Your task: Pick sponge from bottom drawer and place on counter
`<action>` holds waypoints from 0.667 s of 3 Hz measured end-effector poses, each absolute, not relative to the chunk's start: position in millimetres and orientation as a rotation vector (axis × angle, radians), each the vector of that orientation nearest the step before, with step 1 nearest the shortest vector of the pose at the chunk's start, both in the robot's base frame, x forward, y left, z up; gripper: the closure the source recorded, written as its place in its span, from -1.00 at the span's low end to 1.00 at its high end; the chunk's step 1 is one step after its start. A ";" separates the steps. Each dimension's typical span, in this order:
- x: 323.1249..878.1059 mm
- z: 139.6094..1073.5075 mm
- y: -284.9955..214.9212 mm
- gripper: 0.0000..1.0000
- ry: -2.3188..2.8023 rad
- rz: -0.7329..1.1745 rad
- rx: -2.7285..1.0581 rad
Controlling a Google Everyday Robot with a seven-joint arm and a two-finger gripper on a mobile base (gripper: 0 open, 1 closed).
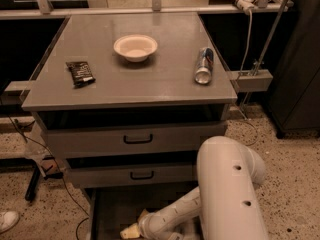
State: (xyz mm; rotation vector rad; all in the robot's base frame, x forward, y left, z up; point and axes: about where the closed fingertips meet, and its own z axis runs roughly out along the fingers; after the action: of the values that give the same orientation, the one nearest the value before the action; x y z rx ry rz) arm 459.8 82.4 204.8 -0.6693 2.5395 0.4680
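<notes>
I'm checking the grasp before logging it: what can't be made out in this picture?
Camera view, pincer, low in the bottom drawer at the lower edge: the arm covers part of it, so whether it holds the sponge is unclear.
The sponge: no bit of it can be made out for certain beside the pincer.
The bottom drawer: front cut off by the edge, right side hidden by the arm.

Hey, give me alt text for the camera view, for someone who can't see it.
The robot's white arm reaches down into the open bottom drawer, its end effector with yellow-tan fingers by the frame's bottom edge. On the grey counter above sit a white bowl, a dark snack packet and a can lying on its side.
</notes>
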 end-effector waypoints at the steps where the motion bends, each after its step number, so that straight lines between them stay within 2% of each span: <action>1: 472.9 186.1 81.4 -1.00 2.529 0.448 -0.674; 2: 484.3 165.3 82.1 -1.00 2.520 0.427 -0.690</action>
State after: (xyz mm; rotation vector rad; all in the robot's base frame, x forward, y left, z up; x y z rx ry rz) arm 484.3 82.1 165.3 -0.6901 2.5195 0.4265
